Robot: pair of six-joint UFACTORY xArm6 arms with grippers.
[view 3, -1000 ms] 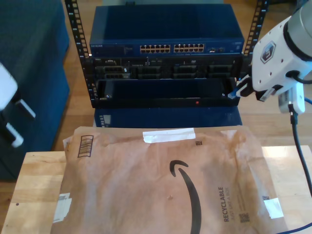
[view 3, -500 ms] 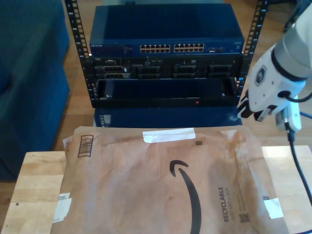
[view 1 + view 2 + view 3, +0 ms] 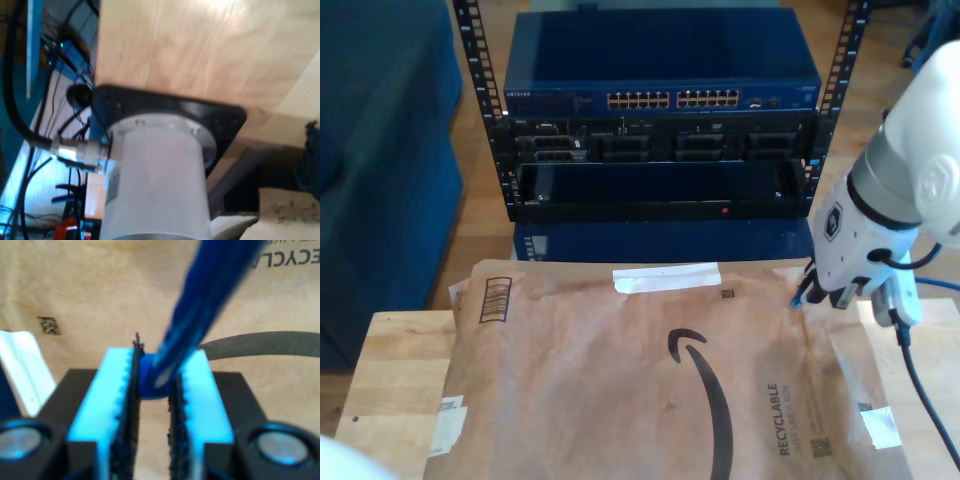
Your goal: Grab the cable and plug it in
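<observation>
The bright-blue cable (image 3: 210,295) runs up from between the pale-blue pads (image 3: 117,390) of my second gripper (image 3: 154,375), which is shut on it above the brown envelope. In the exterior view my second gripper (image 3: 806,294) hangs at the right, just over the envelope's far right corner, with a bit of blue cable (image 3: 797,299) at its tip. The plug itself is hidden by the fingers. Behind the table, the blue network switch (image 3: 660,99) has two rows of ports.
A large brown paper mailer (image 3: 620,380) covers most of the wooden table (image 3: 390,380). The black rack (image 3: 655,190) holds an open dark bay below the switch. The first wrist view looks at a white arm column (image 3: 155,185) on a black base plate (image 3: 165,107).
My second gripper has come down and toward the camera with the cable, from beside the rack's open bay to just above the mailer's far right corner. The white shape at the exterior view's left has moved to the bottom-left corner.
</observation>
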